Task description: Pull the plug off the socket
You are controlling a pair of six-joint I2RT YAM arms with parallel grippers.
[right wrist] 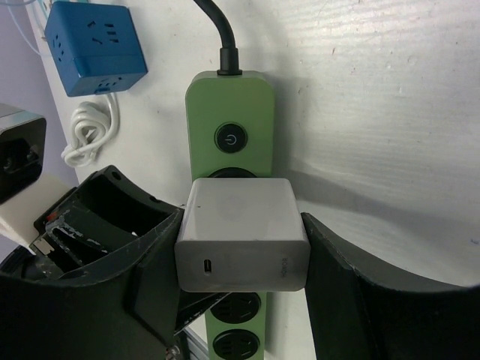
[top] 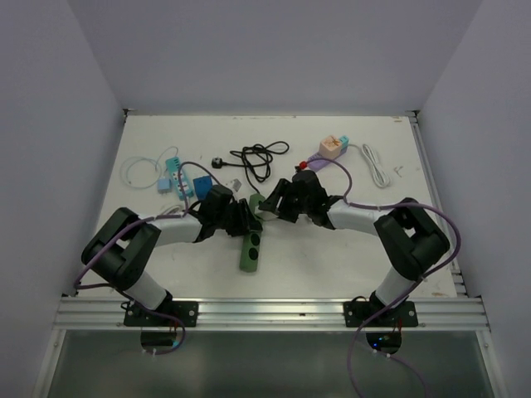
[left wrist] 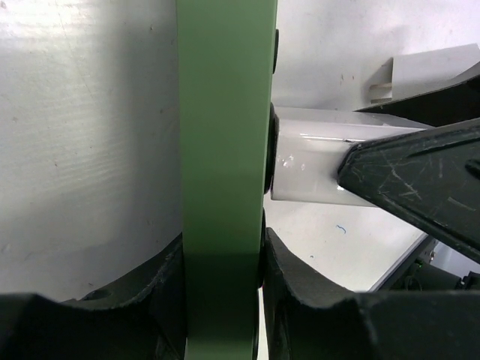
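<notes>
Gripping tight on both sides

The right claw [right wrist: 240, 247] pinches the white charger plug [right wrist: 241, 225] from both sides. The plug sits in the green power strip [right wrist: 229, 112], near the middle of the white table [top: 332, 265]. The left claw [left wrist: 223, 255] pinches the strip's long edges. From the right wrist, a blue socket cube [right wrist: 96, 45] lies at ten o'clock from the plug.

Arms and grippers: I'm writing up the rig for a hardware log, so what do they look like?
Both the left arm and right arm have bulky black joints linked by white tubular segments, with a purple cable looping along each. The left gripper and right gripper are black, with two broad, scuffed fingers.
</notes>
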